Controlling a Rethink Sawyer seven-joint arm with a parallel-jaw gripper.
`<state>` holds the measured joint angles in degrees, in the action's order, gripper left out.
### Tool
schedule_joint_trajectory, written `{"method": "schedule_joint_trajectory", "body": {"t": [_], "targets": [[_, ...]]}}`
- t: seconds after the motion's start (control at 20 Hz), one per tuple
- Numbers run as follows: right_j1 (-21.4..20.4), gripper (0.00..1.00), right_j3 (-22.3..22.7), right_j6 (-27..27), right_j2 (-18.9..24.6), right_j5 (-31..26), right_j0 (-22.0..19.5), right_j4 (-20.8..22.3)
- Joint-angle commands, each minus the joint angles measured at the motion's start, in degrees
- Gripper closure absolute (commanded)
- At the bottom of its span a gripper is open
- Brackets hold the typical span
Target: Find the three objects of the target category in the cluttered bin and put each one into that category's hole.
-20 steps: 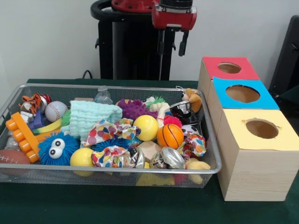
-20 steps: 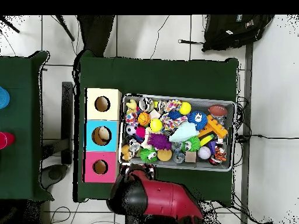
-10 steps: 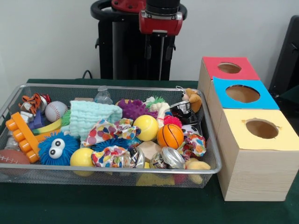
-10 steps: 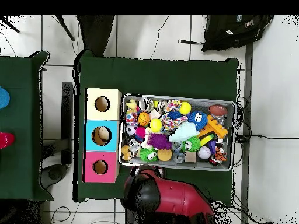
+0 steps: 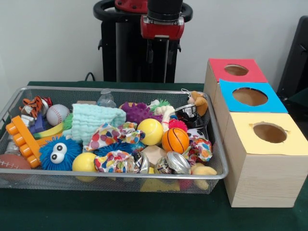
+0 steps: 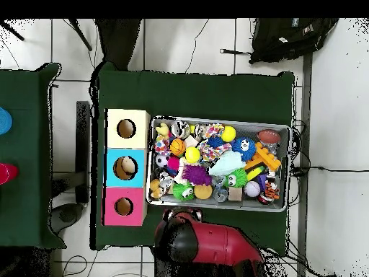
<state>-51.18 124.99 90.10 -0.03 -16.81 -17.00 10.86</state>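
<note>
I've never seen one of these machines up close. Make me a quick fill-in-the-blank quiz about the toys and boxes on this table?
1. The wooden box nearest the camera has a ___ top.
2. The orange basketball lies in a wire mesh ___.
3. The googly-eyed fuzzy toy is ___ in colour.
4. The gripper hangs ___ the toys, touching none.

Missing words: yellow; bin; blue; above

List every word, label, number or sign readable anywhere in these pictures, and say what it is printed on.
None can be read.
Clear plastic bottle at the back of the wire mesh bin: any label is too small to make out.
Red-topped, blue-topped and yellow-topped wooden boxes: plain, no lettering shows.
Red robot hand: no marking visible.
</note>
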Motion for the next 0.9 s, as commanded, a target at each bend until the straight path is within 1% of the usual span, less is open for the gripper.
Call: {"method": "schedule_joint_trajectory", "body": {"t": [0.05, 0.2, 0.35, 0.55, 0.9], "targets": [[3.3, 0.00, -4.7, 2.6, 4.2, 4.2, -2.6, 4.4], [4.2, 0.00, -5.2, 2.7, 4.6, 5.0, -3.6, 5.2], [5.2, 0.00, -5.9, 1.6, 5.9, 5.7, -6.0, 6.5], [5.5, 0.00, -6.9, 0.7, 7.1, 5.1, -8.1, 7.9], [7.2, 0.00, -8.9, 0.9, 8.5, 5.3, -10.0, 9.9]]}}
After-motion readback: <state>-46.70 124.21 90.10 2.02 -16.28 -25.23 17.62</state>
